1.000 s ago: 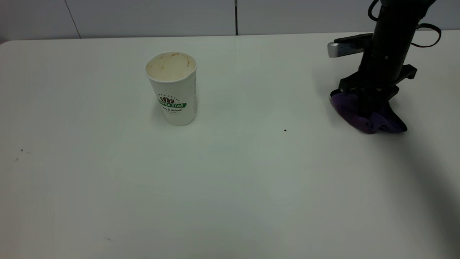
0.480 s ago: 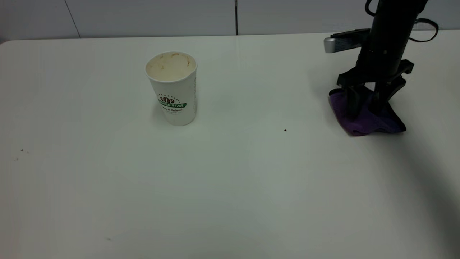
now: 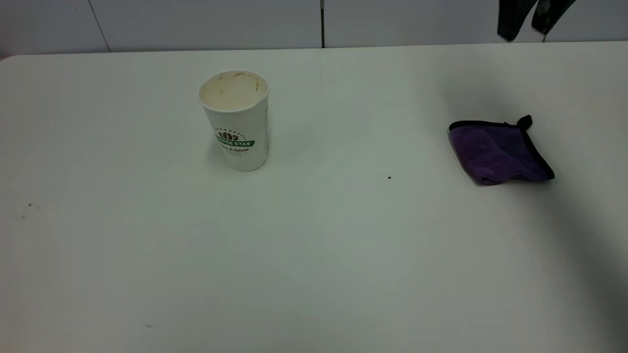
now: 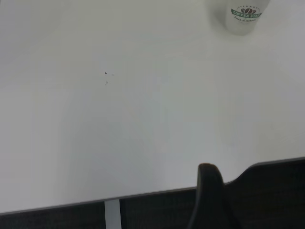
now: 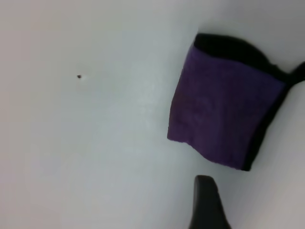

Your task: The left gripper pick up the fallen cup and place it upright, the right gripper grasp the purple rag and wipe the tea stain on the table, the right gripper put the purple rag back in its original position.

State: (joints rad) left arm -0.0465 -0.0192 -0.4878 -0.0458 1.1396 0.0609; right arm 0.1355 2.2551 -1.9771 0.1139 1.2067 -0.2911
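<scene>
Exterior view is showing the right gripper (image 3: 527,22) rising clear at the top right edge, its two dark fingers spread apart and holding nothing, where earlier it was pressed down on the cloth and then it was just letting go. Directly below it, well apart now, the small square purple microfibre rag with black edging and a black corner loop (image 3: 498,152) is lying loosely folded on the large plain white smooth table (image 3: 314,255), untouched by anything. The right wrist view is looking down on the same rag (image 5: 224,105), with one dark fingertip of that gripper hanging beside it and not touching.

Far off to the gripper's left side, the tall white dimpled paper cup with the green COFFEE STAR banner (image 3: 235,120) is standing upright, mouth up, its cream inside marked brown. The left wrist view is catching the cup (image 4: 244,16) at a distance; the left gripper is showing only one dark fingertip over the near table edge, so I cannot tell how its fingers stand.

No brown tea stain is showing anywhere on the tabletop; only a tiny black speck (image 3: 389,177) is sitting between cup and rag. Judging from this, the release is closing the last step, and the task is looking essentially finished, with only the arm's retreat remaining.
</scene>
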